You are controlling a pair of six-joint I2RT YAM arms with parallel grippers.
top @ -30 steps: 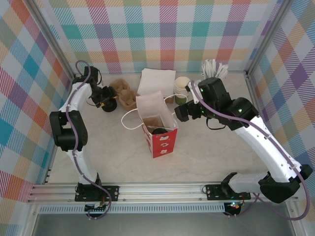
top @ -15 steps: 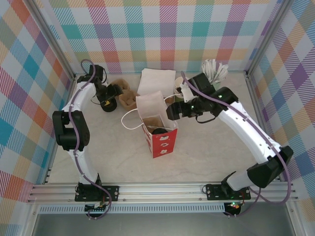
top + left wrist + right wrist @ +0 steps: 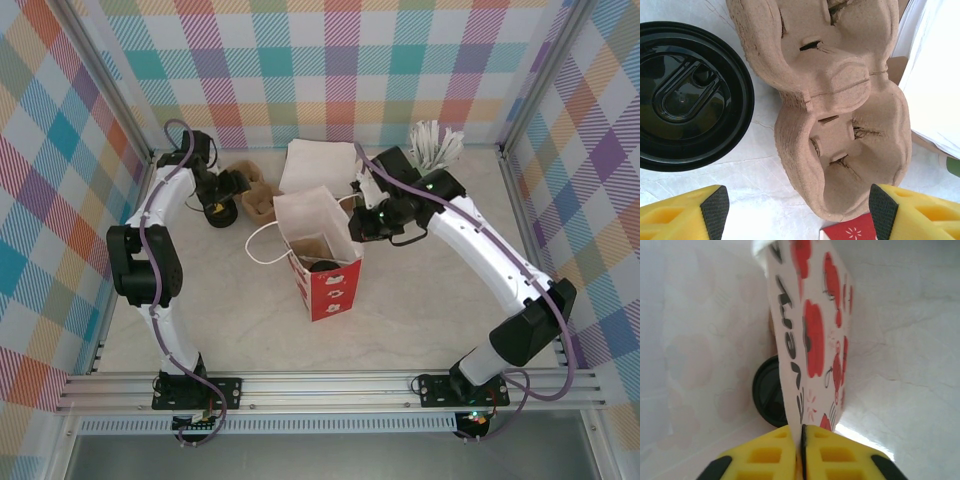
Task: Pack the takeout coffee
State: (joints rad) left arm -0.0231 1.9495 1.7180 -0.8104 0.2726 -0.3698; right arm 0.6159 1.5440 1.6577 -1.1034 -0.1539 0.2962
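Right pincer (image 3: 802,439) pinches thin, red-printed paper bag (image 3: 810,340)

The white marble table (image 3: 430,300) lies under the right gripper (image 3: 356,222). Walls (image 3: 330,70) with bright checks stand behind it and on both sides. A silver metal rail (image 3: 320,388) runs along the near edge.

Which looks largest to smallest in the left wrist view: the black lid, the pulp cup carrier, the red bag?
1. pulp cup carrier
2. black lid
3. red bag, though just its corner pokes in at the frame's bottom edge, so this ranks the visible part.
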